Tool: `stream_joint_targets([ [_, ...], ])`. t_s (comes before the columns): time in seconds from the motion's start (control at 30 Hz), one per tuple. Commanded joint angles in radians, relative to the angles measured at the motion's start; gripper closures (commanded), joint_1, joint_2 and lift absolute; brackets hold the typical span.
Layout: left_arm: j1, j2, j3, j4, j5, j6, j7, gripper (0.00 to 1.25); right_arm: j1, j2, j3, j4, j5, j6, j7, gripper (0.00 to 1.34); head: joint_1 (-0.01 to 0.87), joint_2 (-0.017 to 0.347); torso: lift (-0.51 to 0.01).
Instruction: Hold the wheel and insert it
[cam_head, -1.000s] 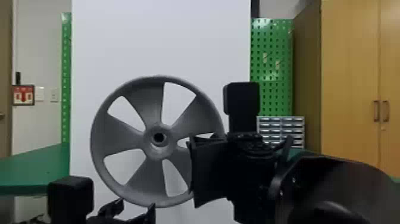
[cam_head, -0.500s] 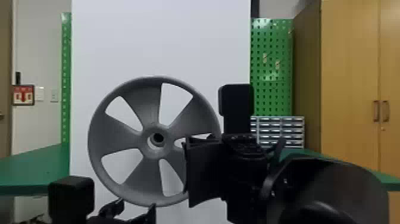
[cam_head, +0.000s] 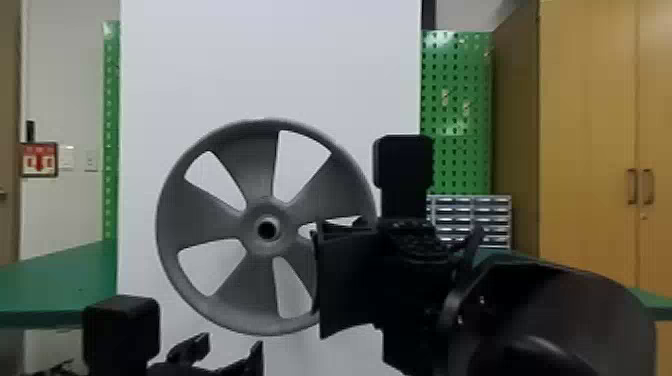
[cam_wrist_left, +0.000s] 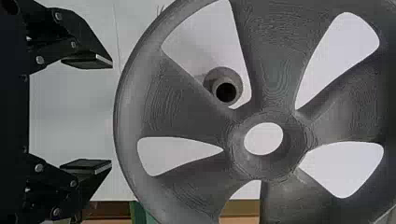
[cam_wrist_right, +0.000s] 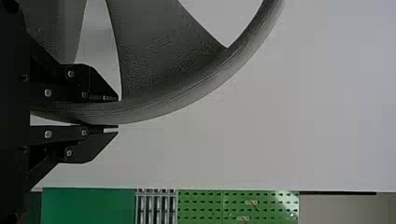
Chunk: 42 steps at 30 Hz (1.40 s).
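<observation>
While pinching the wheel by the rim in the right gripper, rises slightly; with the left gripper spread and empty, likely needs realigning, given the peg off the hub hole.

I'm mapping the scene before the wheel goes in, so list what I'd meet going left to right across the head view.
Red-and-white sign → wall switches → narrow green strip → wheel → small-drawer unit → wooden cupboard doors.
</observation>
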Motion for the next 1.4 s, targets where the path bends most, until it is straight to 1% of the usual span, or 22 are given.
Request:
stream_joint_targets([
  [0.0,0.0,0.0,0.001,0.0,0.0,0.0,0.0,0.49,-0.004,0.001,-0.001,0.0,0.0,-0.001,0.0,1.3,0.0,0.021,-0.489],
  [1.03,0.0,0.0,0.001,0.0,0.0,0.0,0.0,0.49,-0.005,0.001,-0.002,0.005,-0.008,-0.002,0.0,1.29,0.0,0.021,-0.489],
  [1.37,0.0,0.0,0.0,0.0,-0.002,0.0,0.0,0.49,-0.011,0.001,-0.002,0.028,-0.014,-0.015,0.0,1.3,0.0,0.021,-0.489],
])
